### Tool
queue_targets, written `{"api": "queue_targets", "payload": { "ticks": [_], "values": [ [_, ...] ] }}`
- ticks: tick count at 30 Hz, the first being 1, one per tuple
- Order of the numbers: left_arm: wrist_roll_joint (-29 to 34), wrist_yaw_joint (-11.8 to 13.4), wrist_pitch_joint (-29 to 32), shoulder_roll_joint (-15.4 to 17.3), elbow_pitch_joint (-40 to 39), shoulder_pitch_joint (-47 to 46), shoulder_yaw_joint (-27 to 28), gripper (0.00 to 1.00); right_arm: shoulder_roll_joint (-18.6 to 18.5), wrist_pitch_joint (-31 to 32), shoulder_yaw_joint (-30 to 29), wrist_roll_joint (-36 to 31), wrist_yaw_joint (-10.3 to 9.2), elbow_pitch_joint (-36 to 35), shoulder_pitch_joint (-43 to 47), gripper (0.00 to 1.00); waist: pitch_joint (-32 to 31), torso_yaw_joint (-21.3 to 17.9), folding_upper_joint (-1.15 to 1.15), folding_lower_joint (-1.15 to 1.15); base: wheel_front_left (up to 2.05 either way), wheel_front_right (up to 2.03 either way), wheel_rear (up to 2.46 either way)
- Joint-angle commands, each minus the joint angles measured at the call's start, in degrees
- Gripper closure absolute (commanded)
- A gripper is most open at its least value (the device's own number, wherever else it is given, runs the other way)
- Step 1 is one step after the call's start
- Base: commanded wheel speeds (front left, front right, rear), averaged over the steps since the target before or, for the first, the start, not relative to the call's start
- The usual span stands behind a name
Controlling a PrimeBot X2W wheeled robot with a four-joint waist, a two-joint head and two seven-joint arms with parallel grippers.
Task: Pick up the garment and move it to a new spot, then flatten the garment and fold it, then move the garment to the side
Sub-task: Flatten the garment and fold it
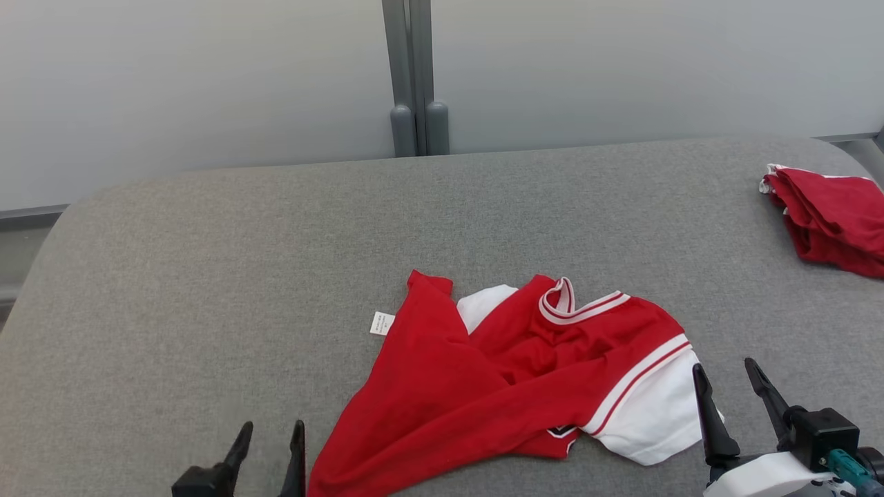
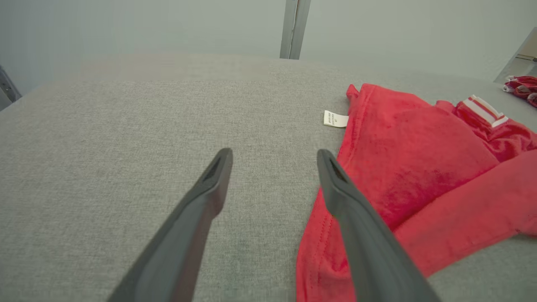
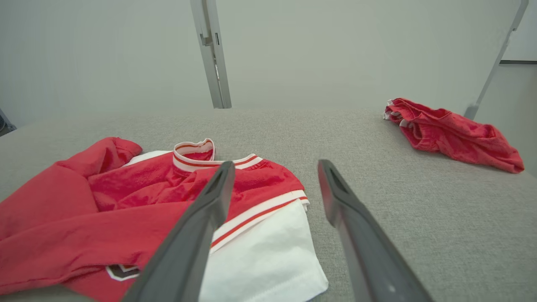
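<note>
Inspection from my own cameras. The garment, a red shirt with white sleeves, lies crumpled on the near middle of the grey counter. Its body is folded over itself, the collar faces up, and the care label sticks out at its left edge.

The left tool stands wide and empty just beside the shirt's lower left hem. The right tool stands wide and empty by the white sleeve. I judge they are set at opposite ends so as to pinch and lift the cloth evenly. No pick-up is made yet.

A second red garment lies bunched at the far right, well apart, presumably where finished pieces go.
</note>
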Motion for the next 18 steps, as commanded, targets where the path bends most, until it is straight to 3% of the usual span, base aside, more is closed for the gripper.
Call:
{"api": "queue_targets", "payload": {
  "ticks": [1,18],
  "values": [
    [-0.1,-0.2,-0.1,-0.2,1.0,0.9,-0.7,0.0,-0.2,-0.2,-0.2,-0.3,-0.05,1.1,-1.0,0.0,0.3,0.1,0.0,0.0,0.0,0.0,0.0],
    [-3.0,-0.5,0.0,-0.8,14.9,-1.3,-7.3,0.0,-1.7,-0.2,-1.3,-0.4,-0.05,20.7,-8.7,0.0,4.1,1.1,0.0,0.0,0.0,0.0,0.0]
  ]
}}
